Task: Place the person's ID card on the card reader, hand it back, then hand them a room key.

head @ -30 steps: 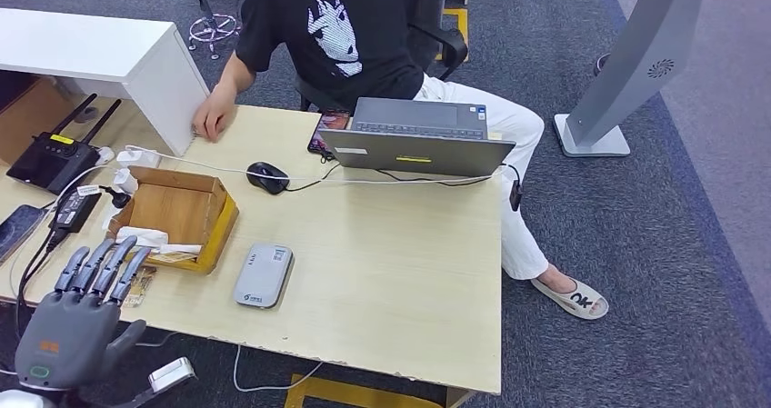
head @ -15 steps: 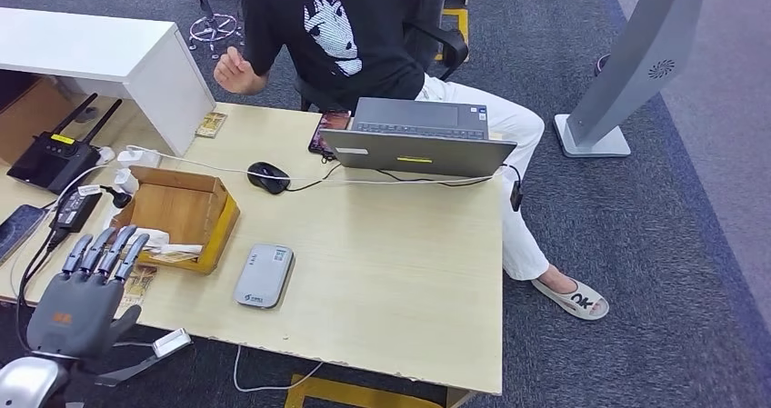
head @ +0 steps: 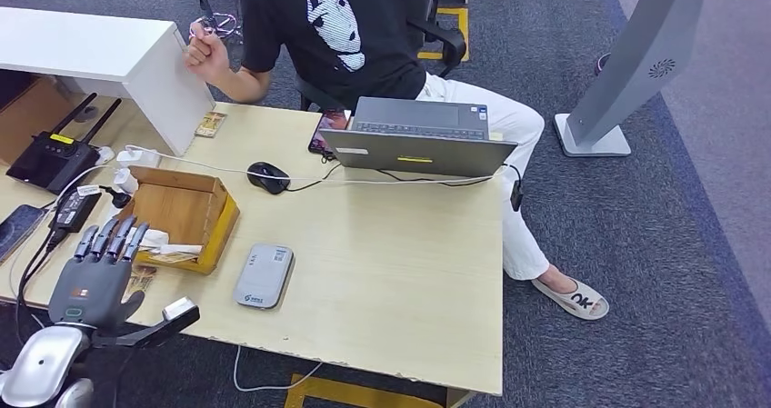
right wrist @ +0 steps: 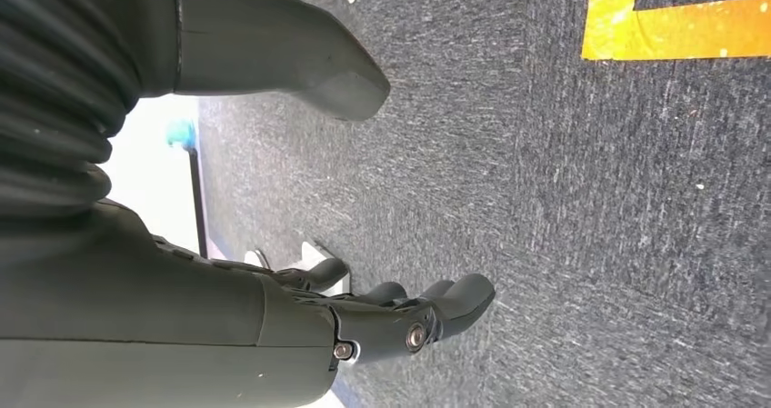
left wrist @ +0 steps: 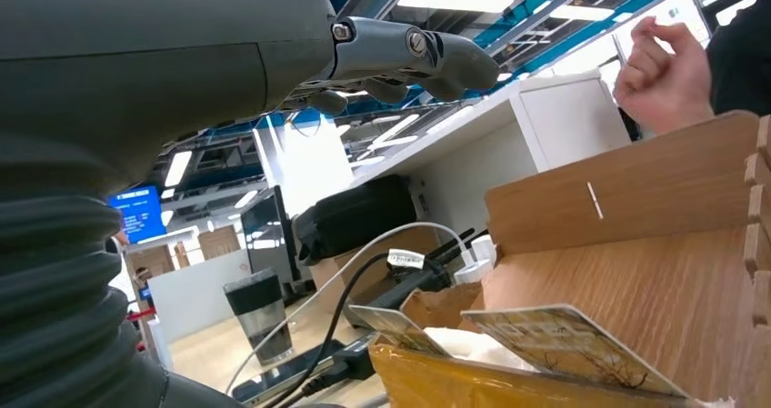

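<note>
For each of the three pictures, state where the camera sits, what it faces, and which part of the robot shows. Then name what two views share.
Head view: high on the body, looking down at the desk; left hand shows.
Left wrist view: behind the left hand, facing the wooden box.
Right wrist view: behind the right hand, facing carpet.
Shared: head and left wrist views both show the wooden box.

Card reader (head: 264, 276) on desk (head: 400, 272) right of wooden box (head: 182, 213); mouse (head: 267, 177) behind; laptop (head: 418, 140) far edge

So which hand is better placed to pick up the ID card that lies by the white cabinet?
Left. The left hand is open above the desk on the ID card's side; the right hand hangs over carpet.
</note>
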`<state>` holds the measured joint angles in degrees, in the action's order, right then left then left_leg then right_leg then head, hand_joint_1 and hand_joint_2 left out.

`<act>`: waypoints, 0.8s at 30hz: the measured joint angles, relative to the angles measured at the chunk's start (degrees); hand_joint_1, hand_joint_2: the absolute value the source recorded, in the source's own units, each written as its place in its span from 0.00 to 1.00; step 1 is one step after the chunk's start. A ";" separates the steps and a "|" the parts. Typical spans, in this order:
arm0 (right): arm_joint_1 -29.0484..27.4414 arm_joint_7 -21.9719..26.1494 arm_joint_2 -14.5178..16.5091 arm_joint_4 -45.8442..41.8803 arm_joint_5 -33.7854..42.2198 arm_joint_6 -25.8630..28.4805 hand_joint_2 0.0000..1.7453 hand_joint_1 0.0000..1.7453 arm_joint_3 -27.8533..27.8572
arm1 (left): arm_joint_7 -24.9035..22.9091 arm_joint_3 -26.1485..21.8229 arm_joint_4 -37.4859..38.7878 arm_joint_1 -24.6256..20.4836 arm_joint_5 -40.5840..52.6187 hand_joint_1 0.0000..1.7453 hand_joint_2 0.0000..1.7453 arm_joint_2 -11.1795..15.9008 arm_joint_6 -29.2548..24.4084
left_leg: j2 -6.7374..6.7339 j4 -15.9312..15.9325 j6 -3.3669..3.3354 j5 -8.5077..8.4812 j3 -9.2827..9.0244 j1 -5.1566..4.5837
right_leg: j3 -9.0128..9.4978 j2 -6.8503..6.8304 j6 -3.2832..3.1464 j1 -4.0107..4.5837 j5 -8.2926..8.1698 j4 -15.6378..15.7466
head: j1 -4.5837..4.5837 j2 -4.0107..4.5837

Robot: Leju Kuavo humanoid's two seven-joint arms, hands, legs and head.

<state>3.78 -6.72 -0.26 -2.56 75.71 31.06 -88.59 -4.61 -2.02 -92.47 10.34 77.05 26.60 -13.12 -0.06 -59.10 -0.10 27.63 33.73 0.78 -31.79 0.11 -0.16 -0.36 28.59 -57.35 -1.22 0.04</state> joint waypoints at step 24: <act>0.19 -0.47 -0.70 -0.09 -2.14 -0.85 1.00 0.00 -0.69 | 1.21 -0.15 9.33 -5.16 -0.88 0.34 1.00 -3.35 -2.23 | -0.01 0.00 0.00 0.00 -0.01 0.01 | 0.00 0.02 0.00 0.00 0.00 0.00 | -0.02 0.00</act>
<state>3.96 -7.19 -0.96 -2.64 73.58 30.21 -89.29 -3.40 -2.16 -83.14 5.18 76.17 23.25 -15.35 -0.08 -59.10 -0.11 27.62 33.72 0.79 -31.78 0.13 -0.17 -0.36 28.58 -57.35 -1.23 0.04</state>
